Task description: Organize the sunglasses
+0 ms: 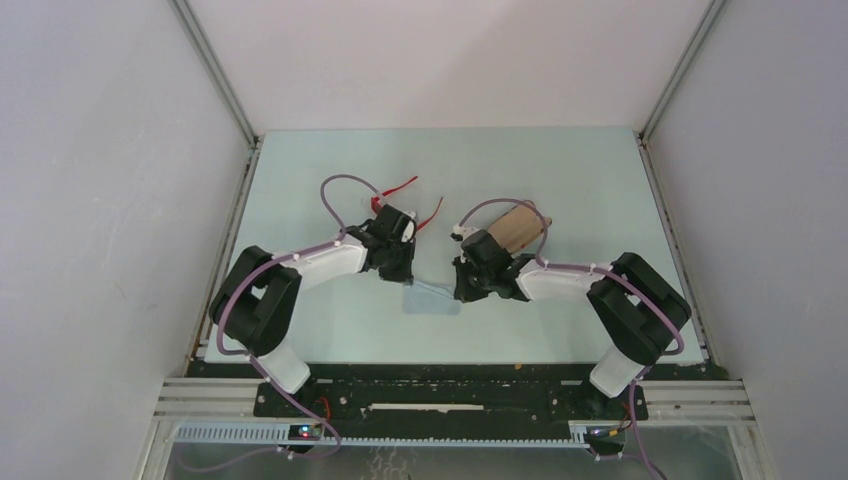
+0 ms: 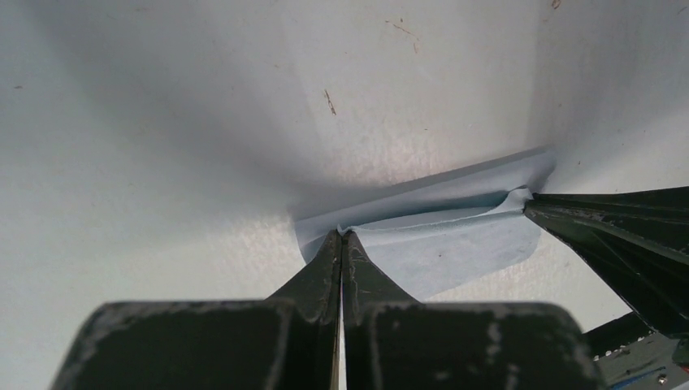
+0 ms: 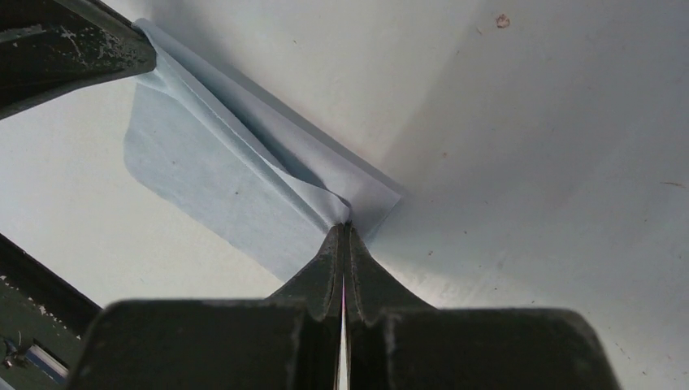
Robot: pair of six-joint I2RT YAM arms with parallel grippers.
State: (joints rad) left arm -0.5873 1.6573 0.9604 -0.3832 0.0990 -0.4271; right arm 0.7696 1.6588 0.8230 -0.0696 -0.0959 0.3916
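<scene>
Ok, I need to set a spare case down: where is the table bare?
Bare: the far strip of table behind the sunglasses and the case, and the near strip between the cloth and the front edge. Crowded: the middle, where the left hand and the right hand pinch the cloth.

The sunglasses [image 1: 403, 185] lie on the table [image 1: 600, 170], left of its middle and toward the far side. Only in the top view do they show, and only in part: two thin red arms spread apart, curving up and right. The left arm [image 1: 385, 240] hides the frame and lenses.
</scene>
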